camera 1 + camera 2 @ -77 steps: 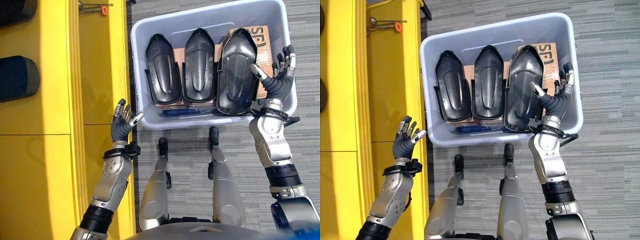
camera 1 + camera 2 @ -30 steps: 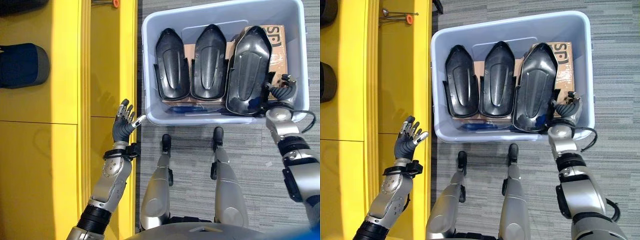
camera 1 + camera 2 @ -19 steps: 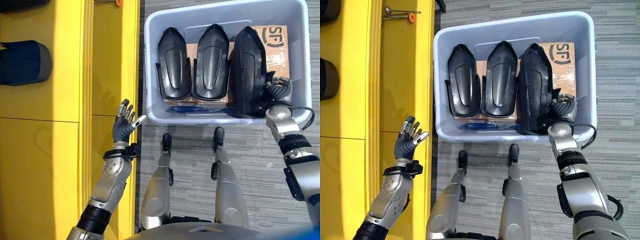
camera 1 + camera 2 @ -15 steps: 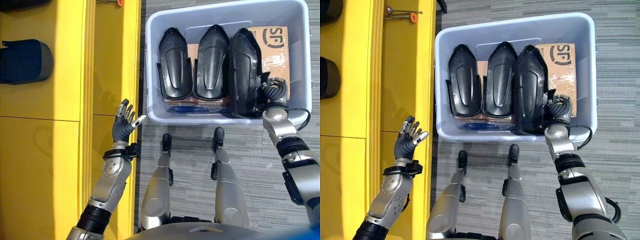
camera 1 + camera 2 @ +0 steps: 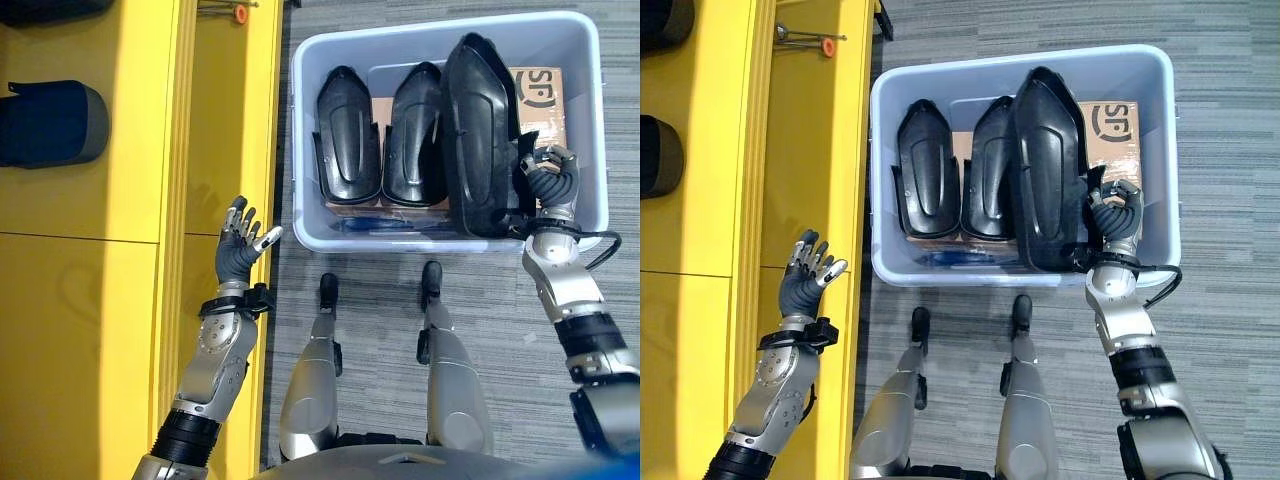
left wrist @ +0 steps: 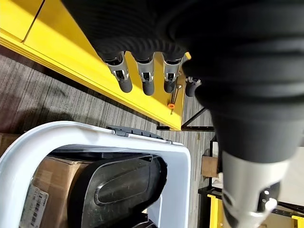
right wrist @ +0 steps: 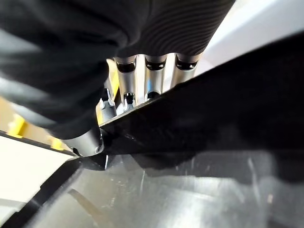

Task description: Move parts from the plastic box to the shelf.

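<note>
Black moulded part (image 5: 478, 130), largest of three, tilted up in the right half of the plastic box (image 5: 302, 160) at upper right, right hand (image 5: 548, 180) clenched round its right edge. Two smaller black parts (image 5: 346, 135) lying side by side to its left, overlapped by it, on a cardboard sheet (image 5: 547, 95). Yellow shelf (image 5: 120, 200) filling the left, left hand (image 5: 240, 245) raised over its edge with fingers spread, grasping nothing. Dark rounded object (image 5: 50, 122) at upper left; orange-tipped tool (image 5: 238, 12) at top.
</note>
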You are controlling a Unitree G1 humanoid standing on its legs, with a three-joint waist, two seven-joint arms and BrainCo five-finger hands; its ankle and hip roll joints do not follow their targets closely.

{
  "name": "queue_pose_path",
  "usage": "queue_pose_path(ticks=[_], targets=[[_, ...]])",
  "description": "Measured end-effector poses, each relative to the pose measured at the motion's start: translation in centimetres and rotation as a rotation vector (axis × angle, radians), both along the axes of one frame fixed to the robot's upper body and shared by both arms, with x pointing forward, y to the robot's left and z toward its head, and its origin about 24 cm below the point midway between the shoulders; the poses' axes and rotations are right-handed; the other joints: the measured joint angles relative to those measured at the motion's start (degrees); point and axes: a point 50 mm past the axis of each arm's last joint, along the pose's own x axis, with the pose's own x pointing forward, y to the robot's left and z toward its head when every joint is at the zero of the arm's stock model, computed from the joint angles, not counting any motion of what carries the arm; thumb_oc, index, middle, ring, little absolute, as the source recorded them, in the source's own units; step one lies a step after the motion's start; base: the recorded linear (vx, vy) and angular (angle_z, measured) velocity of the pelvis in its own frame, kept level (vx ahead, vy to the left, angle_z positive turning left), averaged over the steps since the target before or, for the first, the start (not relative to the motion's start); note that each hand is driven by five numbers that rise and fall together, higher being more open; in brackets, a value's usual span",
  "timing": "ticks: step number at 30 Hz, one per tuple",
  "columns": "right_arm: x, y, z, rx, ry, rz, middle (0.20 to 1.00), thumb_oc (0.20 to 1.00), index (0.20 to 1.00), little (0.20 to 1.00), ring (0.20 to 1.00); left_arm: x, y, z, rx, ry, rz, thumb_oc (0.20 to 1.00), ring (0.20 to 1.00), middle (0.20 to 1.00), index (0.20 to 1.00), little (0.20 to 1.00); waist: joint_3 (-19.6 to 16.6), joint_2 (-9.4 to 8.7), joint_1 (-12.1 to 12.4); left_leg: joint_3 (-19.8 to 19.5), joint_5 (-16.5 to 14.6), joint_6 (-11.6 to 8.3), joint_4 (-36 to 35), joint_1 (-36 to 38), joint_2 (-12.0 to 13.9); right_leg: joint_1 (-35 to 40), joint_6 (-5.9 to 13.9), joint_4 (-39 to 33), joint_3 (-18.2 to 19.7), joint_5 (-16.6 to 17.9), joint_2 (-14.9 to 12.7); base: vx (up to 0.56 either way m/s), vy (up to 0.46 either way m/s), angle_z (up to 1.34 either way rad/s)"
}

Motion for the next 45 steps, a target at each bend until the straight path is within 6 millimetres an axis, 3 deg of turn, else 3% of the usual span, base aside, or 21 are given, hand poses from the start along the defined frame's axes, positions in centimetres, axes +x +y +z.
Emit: queue_pose_path(ticks=[6, 12, 19, 23, 28, 30, 31, 32, 33, 34, 35, 36, 38, 39, 45], targets=[[-1.3, 1.4, 0.9, 0.049, -0.084, 0.11, 0.2, 0.2, 0.2, 0.2, 0.2, -0.6, 0.8, -0.6, 0.003, 0.032, 0.019, 1.0, 1.0, 1.0, 1.0, 1.0, -1.1, -1.95, -0.4, -1.1, -0.1, -0.04, 0.0, 1.3, 0.1, 2.8, 0.2, -1.7, -1.2, 0.0, 0.0, 0.0, -0.016, 0.07], [-2.2, 1.9, 0.2, 0.065, -0.082, 0.166, 0.2, 0.2, 0.2, 0.2, 0.2, -1.6, 2.0, -1.4, 0.006, 0.074, 0.063, 1.0, 1.0, 1.0, 1.0, 1.0, -3.5, -3.65, 0.1, -1.5, -0.6, -0.14, 0.0, 3.7, 0.1, 6.4, 0.01, -3.3, -2.1, 0.1, -0.1, 0.02, -0.019, 0.07], [-2.8, 3.1, -1.1, 0.077, -0.035, 0.237, 0.2, 0.2, 0.2, 0.2, 0.2, -2.2, 2.5, -2.0, 0.014, 0.104, 0.082, 1.0, 1.0, 1.0, 1.0, 1.0, -5.2, -3.75, 0.0, -2.7, -1.6, -0.04, 0.0, 7.7, 0.2, 10.8, 0.12, -2.9, -2.8, -0.8, -0.2, 0.02, -0.021, 0.04], [-2.7, 4.4, -1.6, 0.065, -0.005, 0.312, 0.2, 0.2, 0.2, 0.2, 0.2, -3.0, 3.4, -2.5, 0.003, 0.126, 0.133, 1.0, 1.0, 1.0, 1.0, 1.0, -6.7, -3.6, 0.1, -4.3, -2.2, 0.27, 0.0, 10.3, 1.1, 10.9, -0.4, 4.8, -4.3, -5.9, -0.2, -0.04, -0.115, 0.17], [-2.1, 5.5, -0.9, 0.069, -0.015, 0.365, 0.2, 0.2, 0.2, 0.2, 0.2, -4.0, 4.0, -3.3, -0.034, 0.156, 0.202, 1.0, 1.0, 1.0, 1.0, 1.0, -8.2, -3.72, 4.1, -7.5, -2.4, -0.62, 2.0, 8.4, 3.4, 6.6, -2.74, 15.5, -7.4, -12.2, 0.7, -0.08, -0.2, 0.3], [-2.0, 5.6, -0.6, 0.071, -0.025, 0.377, 0.2, 0.2, 0.2, 0.2, 0.2, -4.5, 3.8, -4.0, -0.042, 0.185, 0.203, 1.0, 1.0, 1.0, 1.0, 1.0, -9.1, -3.51, 6.0, -9.6, -2.7, 0.28, 2.2, 6.6, 4.8, 5.5, -4.03, 17.7, -9.9, -14.6, 1.7, -0.08, -0.145, 0.62], [-2.0, 5.3, -0.4, 0.063, -0.031, 0.371, 0.2, 0.2, 0.2, 0.2, 0.2, -4.6, 3.4, -4.4, -0.054, 0.204, 0.193, 1.0, 1.0, 1.0, 1.0, 1.0, -9.2, -2.66, 7.4, -11.2, -0.5, 0.49, 3.0, 4.4, 4.3, 5.6, -4.58, 19.5, -12.7, -15.7, 1.9, -0.09, -0.05, 1.66], [-2.6, 3.4, -1.2, 0.047, -0.001, 0.31, 0.2, 0.2, 0.2, 0.2, 0.2, -3.6, 2.2, -4.5, -0.074, 0.2, 0.149, 1.0, 1.0, 1.0, 1.0, 1.0, -9.5, -1.85, 5.2, -12.5, 4.1, 0.13, 5.2, 0.5, 2.3, 6.7, -4.32, 19.2, -14.5, -17.7, 0.4, -0.04, 0.0, 2.39], [-3.0, 2.2, -1.6, 0.038, 0.029, 0.271, 0.2, 0.2, 0.2, 0.2, 0.2, -3.4, 1.5, -4.5, -0.097, 0.198, 0.139, 1.0, 1.0, 1.0, 1.0, 1.0, -9.8, -1.64, 5.2, -11.7, 3.6, 1.37, 5.5, 0.5, 0.5, 7.5, -5.97, 18.8, -18.0, -18.3, -1.4, -0.02, -0.029, 2.09], [-2.9, 2.5, -1.8, 0.045, 0.035, 0.278, 0.2, 0.2, 0.2, 0.2, 0.2, -4.2, 1.8, -5.2, -0.087, 0.232, 0.146, 1.0, 1.0, 1.0, 1.0, 1.0, -10.3, -2.49, 7.5, -9.8, 0.0, 2.09, 7.5, 2.4, 0.0, 7.3, -6.64, 18.1, -17.8, -18.2, -1.7, 0.02, -0.016, 0.83], [-2.9, 2.8, -1.6, 0.043, 0.028, 0.294, 0.2, 0.2, 0.2, 0.2, 0.2, -4.7, 2.3, -5.5, -0.074, 0.252, 0.153, 1.0, 1.0, 1.0, 1.0, 1.0, -10.5, -2.93, 8.1, -8.3, -2.1, 2.29, 7.8, 4.1, -0.1, 7.4, -6.91, 17.7, -17.9, -17.9, -2.1, 0.04, 0.025, 0.16], [-3.0, 2.7, -2.0, 0.054, 0.034, 0.289, 0.2, 0.2, 0.2, 0.2, 0.2, -4.7, 2.3, -5.7, -0.073, 0.267, 0.153, 1.0, 1.0, 1.0, 1.0, 1.0, -10.4, -3.37, 8.4, -5.0, -7.2, 2.77, 11.4, 6.7, -0.8, 7.8, -7.78, 17.7, -18.5, -17.3, -3.4, 0.02, 0.073, 0.55], [-4.7, 1.0, -4.0, 0.096, 0.088, 0.208, 0.2, 0.2, 0.2, 0.2, 0.2, -4.7, 0.8, -6.1, -0.101, 0.273, 0.097, 1.0, 1.0, 1.0, 1.0, 1.0, -12.5, 0.11, 5.0, 0.0, -6.5, 1.55, 4.4, 13.5, 0.5, 12.4, -5.57, 14.8, -24.0, -15.7, -3.3, 0.04, 0.137, 1.27], [-5.2, 0.3, -4.5, 0.11, 0.102, 0.169, 0.2, 0.2, 0.2, 0.2, 0.2, -4.4, 0.3, -5.8, -0.102, 0.256, 0.062, 1.0, 1.0, 1.0, 1.0, 1.0, -13.0, 0.94, 4.0, 1.5, -6.0, 0.91, 3.1, 14.3, 0.6, 13.7, -4.82, 13.8, -25.6, -15.1, -3.5, 0.07, 0.173, 0.95], [-6.2, 0.4, -6.2, 0.173, 0.138, 0.136, 0.2, 0.2, 0.2, 0.2, 0.2, -4.0, 1.7, -5.1, -0.079, 0.226, 0.105, 1.0, 1.0, 1.0, 1.0, 1.0, -13.7, -1.09, 3.8, 3.5, -6.8, 2.08, 2.2, 17.5, -1.9, 17.4, -2.25, 7.5, -23.4, -9.7, -4.7, 0.03, 0.124, -0.16]])
